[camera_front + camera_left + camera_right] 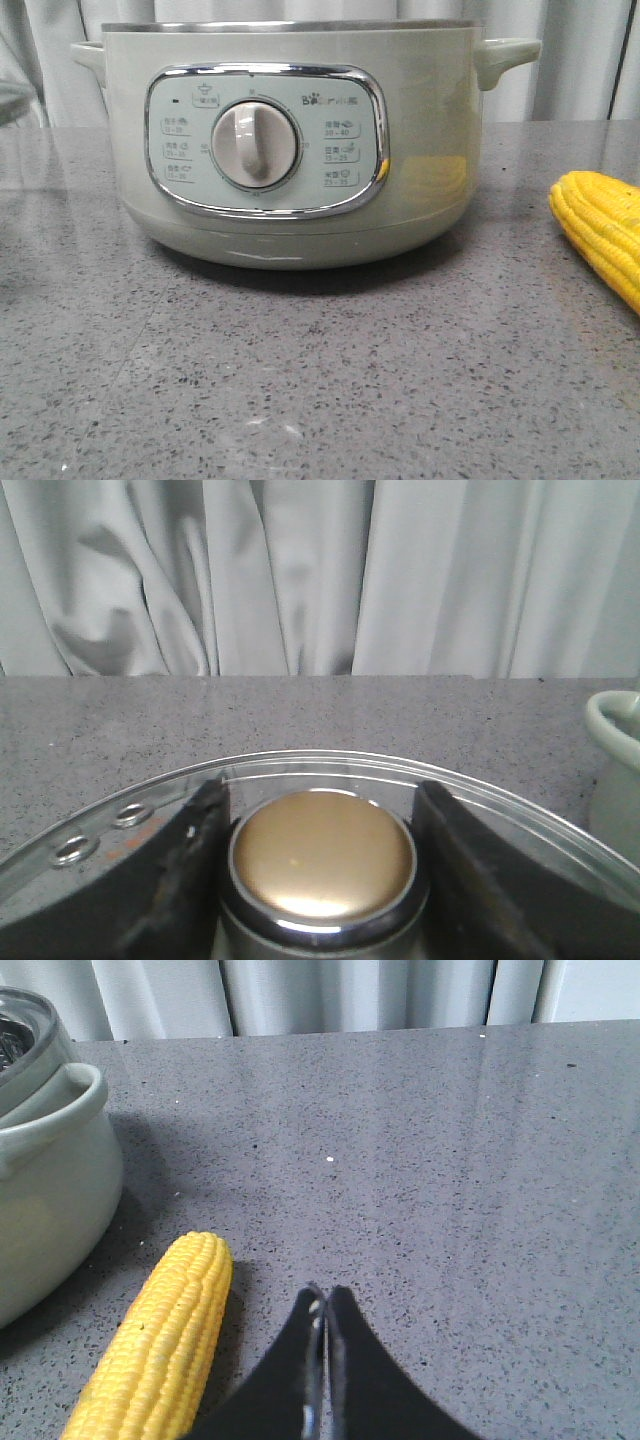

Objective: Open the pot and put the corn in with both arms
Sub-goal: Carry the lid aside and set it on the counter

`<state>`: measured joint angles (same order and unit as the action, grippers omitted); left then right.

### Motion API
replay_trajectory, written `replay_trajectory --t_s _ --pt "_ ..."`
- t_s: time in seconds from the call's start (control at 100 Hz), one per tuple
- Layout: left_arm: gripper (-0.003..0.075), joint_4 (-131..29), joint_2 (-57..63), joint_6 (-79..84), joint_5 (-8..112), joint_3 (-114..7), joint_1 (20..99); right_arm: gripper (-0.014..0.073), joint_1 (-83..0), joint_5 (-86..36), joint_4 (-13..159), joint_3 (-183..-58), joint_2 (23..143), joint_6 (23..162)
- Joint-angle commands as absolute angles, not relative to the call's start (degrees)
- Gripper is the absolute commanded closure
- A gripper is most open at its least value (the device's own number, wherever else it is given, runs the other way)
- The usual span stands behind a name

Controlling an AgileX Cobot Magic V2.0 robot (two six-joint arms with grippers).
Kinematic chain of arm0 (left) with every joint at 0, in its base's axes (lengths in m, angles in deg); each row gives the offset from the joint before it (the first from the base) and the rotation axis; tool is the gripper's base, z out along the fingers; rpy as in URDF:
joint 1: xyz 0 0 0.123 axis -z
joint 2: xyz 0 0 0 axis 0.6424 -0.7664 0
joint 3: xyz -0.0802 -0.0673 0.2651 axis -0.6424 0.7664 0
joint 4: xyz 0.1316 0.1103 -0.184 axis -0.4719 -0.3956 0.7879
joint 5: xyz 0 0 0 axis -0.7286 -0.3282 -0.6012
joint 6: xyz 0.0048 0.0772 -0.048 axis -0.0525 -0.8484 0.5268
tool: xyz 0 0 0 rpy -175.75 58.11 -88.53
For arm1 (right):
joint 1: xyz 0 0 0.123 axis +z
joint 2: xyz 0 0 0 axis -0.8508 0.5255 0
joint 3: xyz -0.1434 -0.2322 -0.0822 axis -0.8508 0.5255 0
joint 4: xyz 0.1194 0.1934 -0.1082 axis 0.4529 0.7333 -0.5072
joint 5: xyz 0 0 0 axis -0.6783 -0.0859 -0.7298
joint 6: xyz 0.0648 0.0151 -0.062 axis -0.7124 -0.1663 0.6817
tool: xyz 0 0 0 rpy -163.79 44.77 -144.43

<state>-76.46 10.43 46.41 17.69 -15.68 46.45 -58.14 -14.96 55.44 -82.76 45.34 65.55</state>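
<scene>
The left gripper (322, 865) stands with its two black fingers (185, 880) set on either side of the gold-coloured round knob (322, 855) of the round glass lid (100, 830). In the front view, the large pale-green round pot (290, 140) fills the upper centre on the grey speckled table (300, 400), lid off, and the bright yellow corn cob (603, 235) lies at the right edge, apart from it. The right gripper (323, 1360) is pressed closed and empty, just beside the cob.

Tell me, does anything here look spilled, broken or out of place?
Nothing stands out. The pot sits upright with its lid off, held by its knob in the left gripper. The corn lies whole beside the pot; nothing spilled.
</scene>
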Motion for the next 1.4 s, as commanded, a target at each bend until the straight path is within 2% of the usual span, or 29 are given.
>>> replay_trajectory --t_s 0.0,0.22,0.49,0.97,1.04,1.16,1.23,1.28,1.39 --pt "0.0741 -76.60 7.34 47.36 4.16 -17.83 47.65 0.0657 -58.36 -19.51 55.15 -84.27 46.21 65.84" --pt "0.0741 -76.60 -3.17 47.36 -5.42 -17.93 51.92 0.0657 -58.36 -19.51 55.15 -84.27 46.21 65.84" --pt "0.0741 -76.60 -13.76 47.36 -12.40 -17.93 52.47 0.0657 -58.36 -19.51 55.15 -84.27 46.21 65.84" --pt "0.0734 -76.60 -18.26 47.36 -15.31 -17.93 52.47 0.0657 -58.36 -19.51 55.15 -84.27 46.21 65.84" --pt "0.0675 -76.70 -18.26 47.36 -15.31 -17.93 52.47 0.0657 -58.36 -19.51 55.15 -84.27 46.21 65.84" --pt "0.0460 -76.70 -18.26 47.36 -15.31 -17.93 52.47 0.0657 -58.36 -19.51 55.15 -84.27 46.21 65.84" --pt "0.0371 -76.70 -18.26 47.36 -15.31 -17.93 52.47 0.0657 -58.36 -19.51 55.15 -84.27 46.21 65.84" --pt "0.0349 -76.70 -18.15 47.36 -15.31 -17.93 52.47 0.0657 -58.36 -19.51 55.15 -84.27 46.21 65.84" --pt "0.0349 -76.70 -17.72 47.36 -15.31 -17.93 52.47 0.0657 -58.36 -20.12 55.15 -84.27 46.21 65.84"
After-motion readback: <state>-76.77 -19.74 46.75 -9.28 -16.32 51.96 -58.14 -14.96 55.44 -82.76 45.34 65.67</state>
